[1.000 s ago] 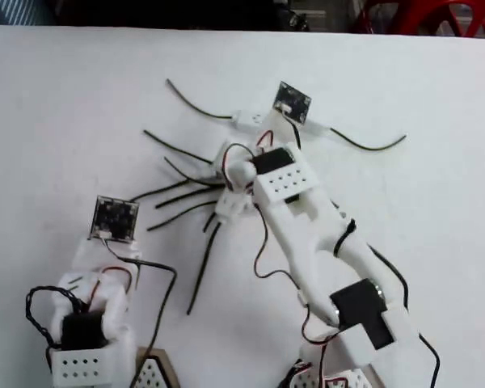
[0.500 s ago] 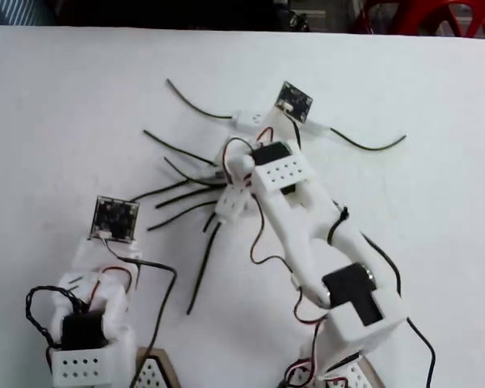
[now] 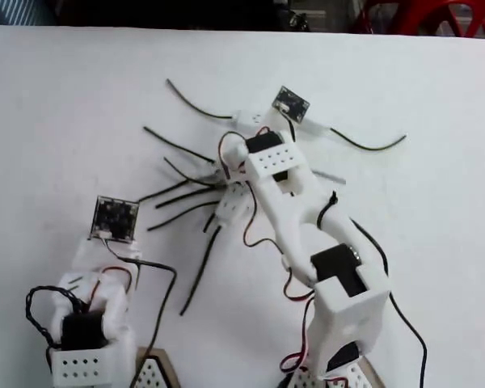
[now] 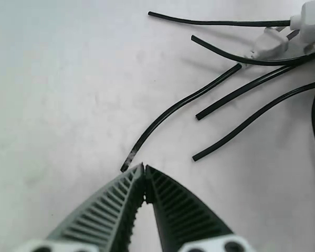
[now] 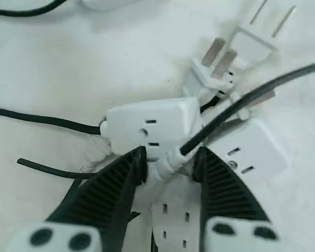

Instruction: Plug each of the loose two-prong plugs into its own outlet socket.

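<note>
The right jaws are narrowed onto a small white two-prong plug (image 5: 168,161) where its black cord (image 5: 236,107) leaves it. The plug touches the white rectangular plastic outlet socket (image 5: 147,126), likely to line prongs with slots. This cluster lies near the centre of the white bench (image 3: 56,97). Toward seven o'clock, the left jaws rest closed and empty, apparently parked clear of the cords.

Two arms (image 3: 299,212) and two small dark square boards (image 3: 116,217) show in the high view. In the right wrist view lie three white outlet sockets (image 5: 149,126) and two plugs (image 5: 216,65) with bare prongs, and a third plug (image 5: 165,167) sits between the right gripper (image 5: 170,153) fingers. Six black cables (image 4: 173,110) cross the left wrist view.
</note>
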`<action>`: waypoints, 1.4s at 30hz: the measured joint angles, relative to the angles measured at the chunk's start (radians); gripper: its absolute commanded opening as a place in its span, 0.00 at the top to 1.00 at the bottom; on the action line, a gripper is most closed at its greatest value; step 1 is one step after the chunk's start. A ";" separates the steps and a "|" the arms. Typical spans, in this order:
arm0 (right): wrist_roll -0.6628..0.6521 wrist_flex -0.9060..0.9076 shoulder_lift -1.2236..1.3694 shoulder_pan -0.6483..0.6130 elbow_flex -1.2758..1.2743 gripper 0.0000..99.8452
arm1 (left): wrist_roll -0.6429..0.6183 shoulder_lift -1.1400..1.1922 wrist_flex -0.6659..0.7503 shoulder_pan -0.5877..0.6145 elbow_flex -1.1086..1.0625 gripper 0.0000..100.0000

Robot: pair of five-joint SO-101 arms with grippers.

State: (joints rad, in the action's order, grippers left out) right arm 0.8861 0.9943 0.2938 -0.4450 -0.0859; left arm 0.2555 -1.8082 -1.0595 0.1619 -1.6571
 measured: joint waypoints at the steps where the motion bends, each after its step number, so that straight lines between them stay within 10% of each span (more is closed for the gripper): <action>1: 0.000 0.012 0.000 0.002 0.006 0.98 | 0.000 0.000 0.000 0.000 0.000 0.97; 12: -0.172 0.167 -0.138 0.098 0.043 0.98 | 0.000 0.000 0.000 0.000 0.000 0.97; 29: -1.076 0.359 -0.132 0.353 -0.078 0.98 | 0.000 0.000 0.000 0.000 -0.006 0.97; 42: -1.120 0.473 0.089 0.364 0.028 0.87 | 0.000 0.000 0.000 0.000 -0.006 0.97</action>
State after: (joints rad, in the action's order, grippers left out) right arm -0.2340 1.4668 0.3828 -0.0813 -0.0583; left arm 0.2555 -1.8082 -1.0595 0.1619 -1.6632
